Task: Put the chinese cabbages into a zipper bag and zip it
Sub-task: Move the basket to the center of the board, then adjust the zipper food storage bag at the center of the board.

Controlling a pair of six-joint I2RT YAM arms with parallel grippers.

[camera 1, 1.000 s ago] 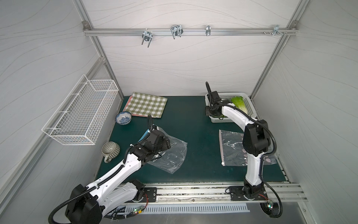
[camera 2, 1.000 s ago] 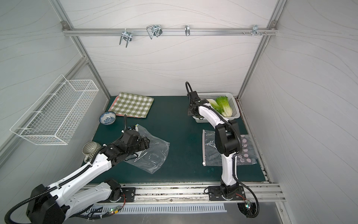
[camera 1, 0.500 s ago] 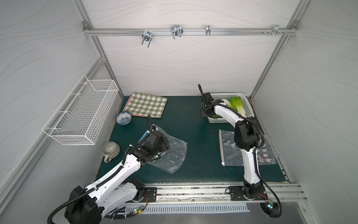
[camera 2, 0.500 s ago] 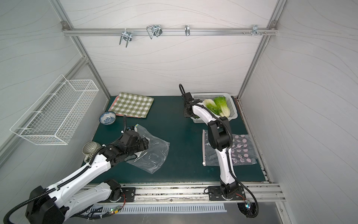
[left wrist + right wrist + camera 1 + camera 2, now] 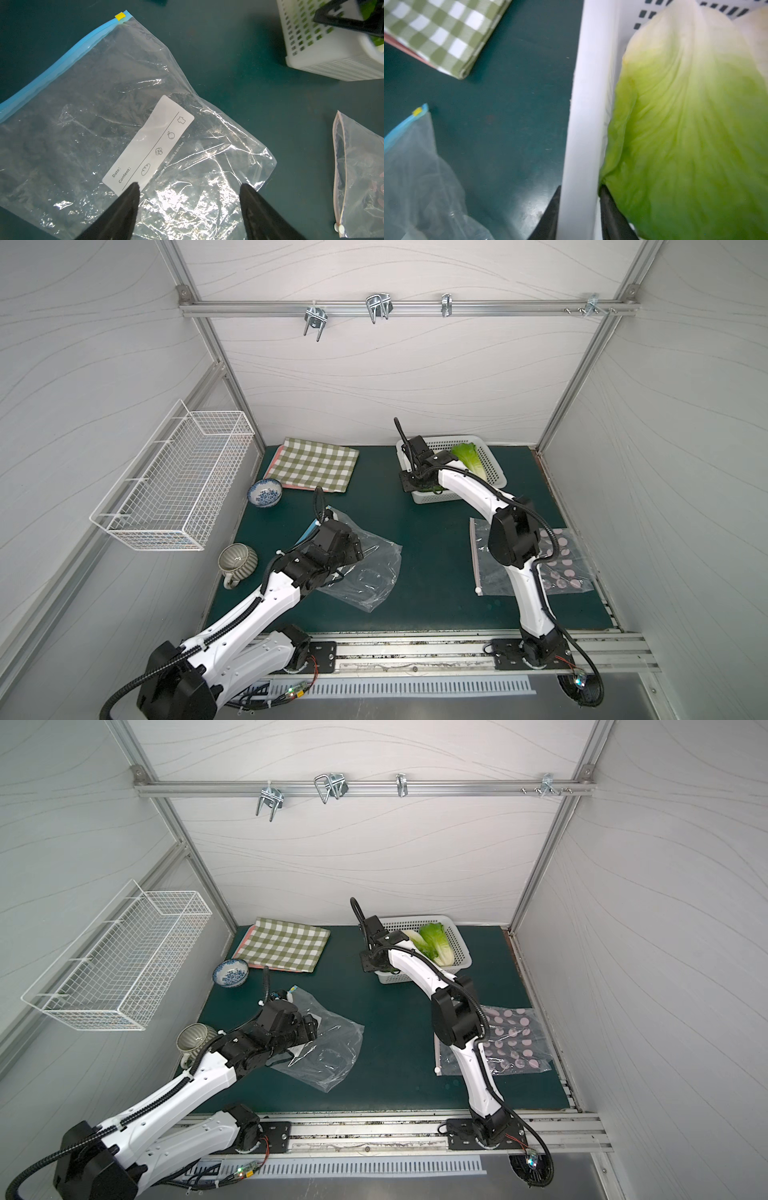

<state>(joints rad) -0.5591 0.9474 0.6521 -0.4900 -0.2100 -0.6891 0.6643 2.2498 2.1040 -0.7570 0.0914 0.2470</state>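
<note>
- While the cabbages (image 5: 436,944) all lie in the basket (image 5: 581,104) at the far right of the mat (image 5: 432,556), none is in the bag (image 5: 104,104) yet, so I judge that bagging has not begun.
- Right gripper (image 5: 579,187) is clamped on the basket's left wall, with one finger outside and one inside, just beside a green leaf. It grasps the basket, not a cabbage.
- That grip looks meant to drag the basket toward the bag and shorten each carry. This is a guess; it could also be a reach for the nearest head that caught the wall.
- Left gripper (image 5: 189,186) hangs released over the bag's middle, by its white label. Its jaws are wide with nothing between them.
- The bag lies flat and crumpled at near left, well apart from the basket. Its blue zip strip runs along the left edge, with the yellow slider (image 5: 120,16) at the far end. I cannot tell whether the mouth is open.
- The left gripper's place suggests it is there to pin or lift the bag when a head arrives.
- A dotted bag (image 5: 561,564) lies at near right, partly under the right arm. The left gripper's stance points to the clear bag as the target.
- Risk: the leaf beside the inner finger could be pinched or torn if the basket is pulled.
</note>
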